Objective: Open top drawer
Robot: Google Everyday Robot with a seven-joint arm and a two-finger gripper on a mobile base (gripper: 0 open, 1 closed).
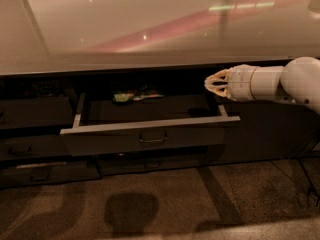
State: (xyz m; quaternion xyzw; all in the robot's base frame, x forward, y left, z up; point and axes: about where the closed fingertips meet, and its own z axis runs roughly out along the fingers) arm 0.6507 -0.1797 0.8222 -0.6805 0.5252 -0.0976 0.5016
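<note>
The top drawer (145, 140) stands open under the glossy countertop (150, 29), its pale rim and small loop handle (153, 139) toward the camera. At the back of it lies something greenish (134, 96), too dark to name. The gripper (216, 84) hovers above the drawer's right rear corner, holding nothing; it is closed. The white arm (285, 81) is cut off at the right edge.

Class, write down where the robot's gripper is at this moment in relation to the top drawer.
In the camera view the gripper is at the right, just below the countertop edge, over the rear right corner of the pulled-out top drawer.
</note>
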